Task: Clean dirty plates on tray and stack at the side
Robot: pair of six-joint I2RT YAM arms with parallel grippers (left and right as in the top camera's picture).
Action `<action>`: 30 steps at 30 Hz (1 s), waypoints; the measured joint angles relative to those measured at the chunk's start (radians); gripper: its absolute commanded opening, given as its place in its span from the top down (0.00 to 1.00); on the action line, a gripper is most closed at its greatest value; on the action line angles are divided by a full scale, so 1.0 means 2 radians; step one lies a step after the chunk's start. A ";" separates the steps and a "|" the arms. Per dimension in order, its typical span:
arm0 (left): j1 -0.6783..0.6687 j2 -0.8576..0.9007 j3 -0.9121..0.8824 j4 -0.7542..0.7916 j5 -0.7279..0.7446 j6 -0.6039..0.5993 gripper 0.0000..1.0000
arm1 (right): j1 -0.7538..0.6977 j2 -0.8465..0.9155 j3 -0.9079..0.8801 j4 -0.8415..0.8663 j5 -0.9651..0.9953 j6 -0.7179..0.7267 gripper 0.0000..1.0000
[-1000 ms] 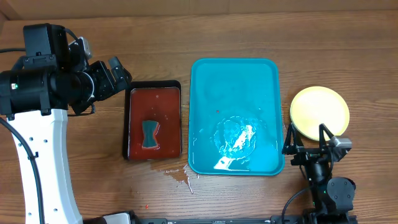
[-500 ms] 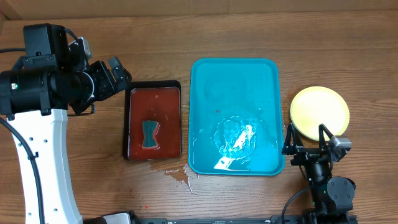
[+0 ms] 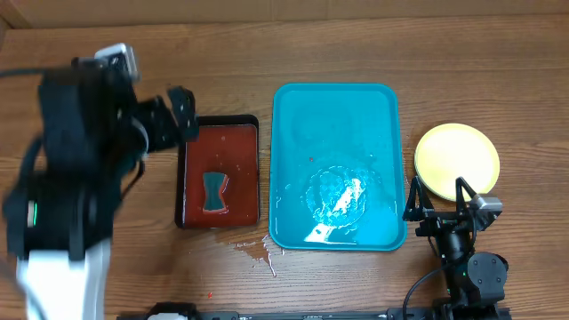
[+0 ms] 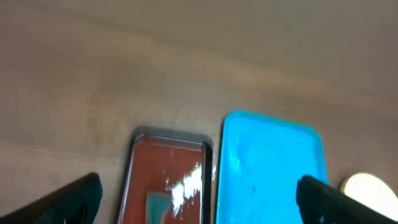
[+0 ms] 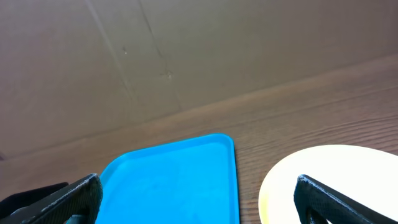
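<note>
We are holding our left gripper (image 3: 183,114) over the far left corner of the black-rimmed dark-red tray (image 3: 220,178). Its fingers (image 4: 74,200) are spread wide with nothing between them, and in the overhead view that arm is showing blurred. The turquoise tray (image 3: 293,116) is lying in the middle of the wooden table (image 3: 356,44), just beside the dark-red tray, and its near half is glistening with water. The plates (image 3: 456,158) are sitting on the table to the right of the turquoise tray, close to it but not touching. From above they are showing as one round yellow-green disc with a pale centre, and we cannot tell how many are lying under the top one. Our right gripper (image 3: 436,187) is hovering at the near edge of the plates, its fingers (image 5: 62,202) parted wide and gripping nothing. A teal sponge (image 3: 214,193) is resting in the red liquid of the dark-red tray. A small wet patch (image 3: 258,252) is lying on the table by the turquoise tray's near left corner.
</note>
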 measured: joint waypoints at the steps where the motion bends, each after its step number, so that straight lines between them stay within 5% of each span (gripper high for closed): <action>1: 0.000 -0.034 -0.031 0.033 -0.007 0.004 0.00 | 0.000 0.000 0.000 0.000 0.000 0.000 0.00; 7: 0.009 -0.209 -0.225 0.185 -0.025 0.030 0.00 | 0.000 0.000 0.000 0.000 0.000 0.000 0.00; 17: 0.036 -0.453 -0.519 0.299 -0.033 0.039 0.00 | 0.000 0.000 0.000 0.000 0.000 0.000 0.00; 30: 0.036 -0.556 -0.763 0.524 -0.033 0.018 0.00 | 0.000 0.000 0.000 -0.001 0.000 0.000 0.00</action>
